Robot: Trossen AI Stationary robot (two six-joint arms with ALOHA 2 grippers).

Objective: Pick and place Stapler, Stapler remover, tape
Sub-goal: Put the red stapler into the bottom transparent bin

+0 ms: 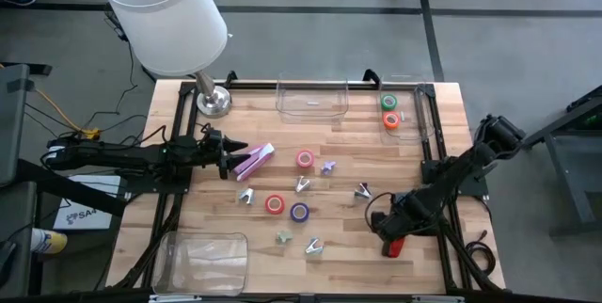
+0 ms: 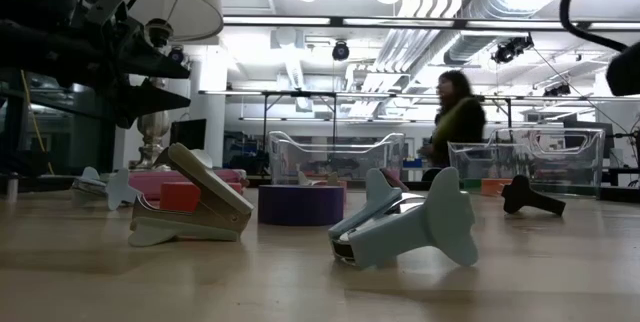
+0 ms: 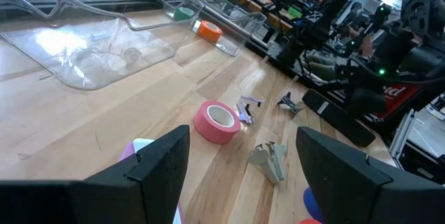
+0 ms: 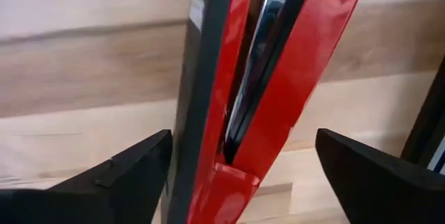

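Hovering right gripper [image 4: 240, 175], fingers spread wide, around red stapler [image 4: 278, 64], not gripping. We see left gripper [image 3: 240, 175] open, empty, above pink stapler [image 1: 254, 160].

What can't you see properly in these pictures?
- Red stapler: in the high view, mostly hidden under the right gripper; in the right wrist view, its ends are cut off.
- Pink stapler: in the left wrist view, mostly hidden behind the left gripper.
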